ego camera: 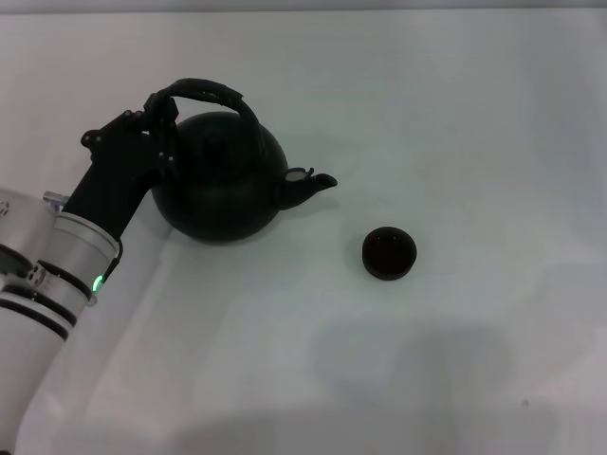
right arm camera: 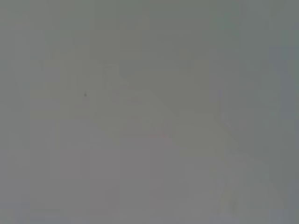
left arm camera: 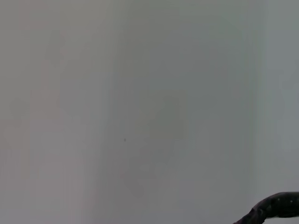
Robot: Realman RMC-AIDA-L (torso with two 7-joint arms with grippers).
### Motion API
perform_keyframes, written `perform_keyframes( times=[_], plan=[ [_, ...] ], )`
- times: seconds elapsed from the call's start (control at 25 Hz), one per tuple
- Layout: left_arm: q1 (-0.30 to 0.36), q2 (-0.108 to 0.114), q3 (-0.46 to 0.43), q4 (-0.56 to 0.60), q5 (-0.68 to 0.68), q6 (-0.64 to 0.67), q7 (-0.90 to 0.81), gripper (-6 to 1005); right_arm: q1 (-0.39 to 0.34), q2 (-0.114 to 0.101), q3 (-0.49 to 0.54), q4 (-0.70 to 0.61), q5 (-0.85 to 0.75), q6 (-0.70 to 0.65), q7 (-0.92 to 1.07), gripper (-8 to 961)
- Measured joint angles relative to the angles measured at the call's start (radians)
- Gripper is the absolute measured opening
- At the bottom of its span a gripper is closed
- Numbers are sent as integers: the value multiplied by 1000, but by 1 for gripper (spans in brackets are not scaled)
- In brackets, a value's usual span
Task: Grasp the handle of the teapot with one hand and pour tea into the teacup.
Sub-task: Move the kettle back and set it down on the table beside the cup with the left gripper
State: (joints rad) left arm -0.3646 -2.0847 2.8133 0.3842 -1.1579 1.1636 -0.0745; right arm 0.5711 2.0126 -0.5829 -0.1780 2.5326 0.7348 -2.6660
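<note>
In the head view the black round teapot (ego camera: 223,185) stands at the left of the white table (ego camera: 455,114), its spout (ego camera: 311,181) pointing right toward the teacup. The tiny dark teacup (ego camera: 389,254) sits on the table to the right of the spout and a little nearer, apart from the pot. My left gripper (ego camera: 159,112) reaches in from the left and is shut on the left end of the arched handle (ego camera: 213,92). A bit of the rough dark handle (left arm camera: 275,207) shows in the left wrist view. My right gripper is out of view.
The white tabletop is all that surrounds the pot and the cup. The right wrist view shows only plain pale surface (right arm camera: 149,112). My left arm (ego camera: 57,275) lies across the near left corner.
</note>
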Motion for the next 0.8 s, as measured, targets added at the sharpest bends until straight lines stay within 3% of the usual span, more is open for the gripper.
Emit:
perform_keyframes(
  times=[0.24,0.68,0.8],
  plan=[
    [-8,0,-2,-1,0,-12,-1,152,1,0,0,0,0,0,0,844],
    [-10,2,0,-1,17,-4,4,283,-3,0,23,-1,2,1,0,845],
    [3,2,0,-1,50,18,5,433,-3,0,24,0,2,1,0,845]
  ],
)
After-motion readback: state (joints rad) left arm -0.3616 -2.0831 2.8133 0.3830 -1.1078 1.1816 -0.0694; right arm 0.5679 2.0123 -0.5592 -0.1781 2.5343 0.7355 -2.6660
